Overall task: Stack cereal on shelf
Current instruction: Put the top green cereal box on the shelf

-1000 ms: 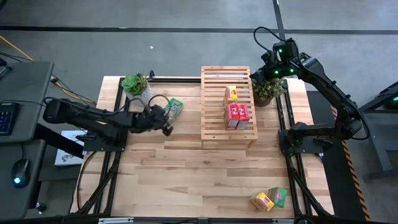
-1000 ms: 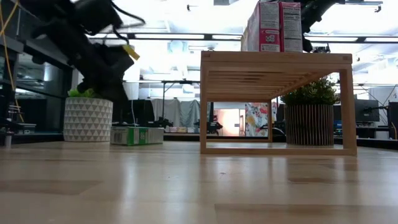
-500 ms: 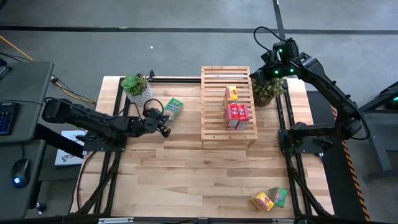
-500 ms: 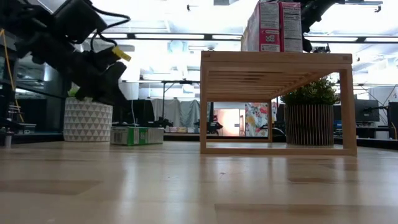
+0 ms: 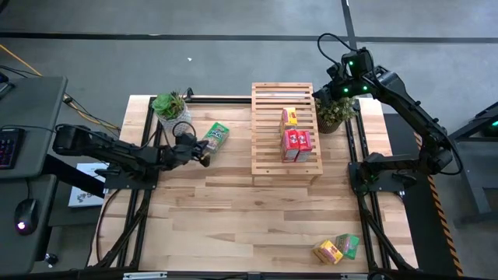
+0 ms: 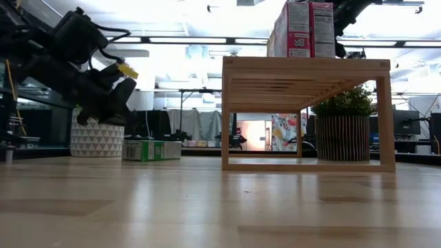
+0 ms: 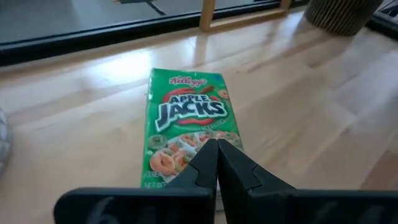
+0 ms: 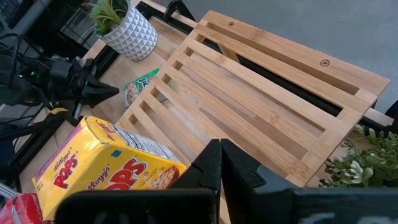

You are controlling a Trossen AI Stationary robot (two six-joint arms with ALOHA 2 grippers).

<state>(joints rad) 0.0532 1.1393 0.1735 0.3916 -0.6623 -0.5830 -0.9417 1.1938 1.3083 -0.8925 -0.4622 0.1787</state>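
Cereal: three boxes [image 5: 294, 138] seen stacked on shelf [image 5: 266, 132]; three left on table; left gripper [image 5: 204, 154] and right gripper [image 8: 219, 163] pressed together, empty

Robotics lab or workshop: wood-top table [image 5: 233, 225] on a black metal frame over grey concrete floor, desk w/ keyboard [image 5: 8, 148] and mouse [image 5: 22, 227] beside left arm, ceiling strip lights and cluttered workbenches behind.
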